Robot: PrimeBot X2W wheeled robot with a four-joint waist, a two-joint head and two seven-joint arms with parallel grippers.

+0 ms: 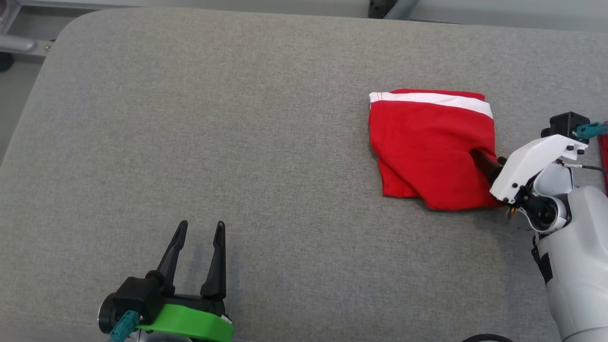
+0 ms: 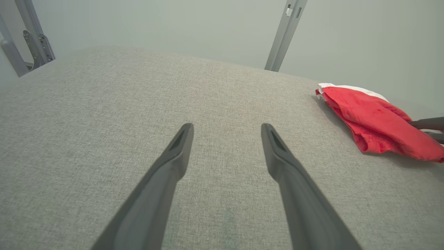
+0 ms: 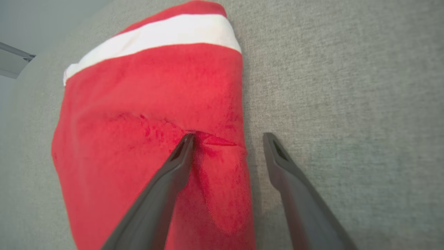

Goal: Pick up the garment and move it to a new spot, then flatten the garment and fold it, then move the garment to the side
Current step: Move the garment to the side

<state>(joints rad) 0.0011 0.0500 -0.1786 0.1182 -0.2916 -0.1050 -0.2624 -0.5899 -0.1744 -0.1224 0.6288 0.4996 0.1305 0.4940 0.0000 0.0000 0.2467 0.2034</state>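
One folded red garment (image 1: 430, 152), with one white band (image 1: 432, 99) along its far edge, lies on the right part of the grey counter (image 1: 237, 118). Two grippers are in sight, each with two jaws. The right gripper (image 3: 229, 136) has its jaws spread wide and grips nothing. One tip presses the cloth near its right edge, and the other is over the counter just beside it. The left gripper (image 1: 201, 224), its jaws also apart and empty, hangs well apart from the garment.
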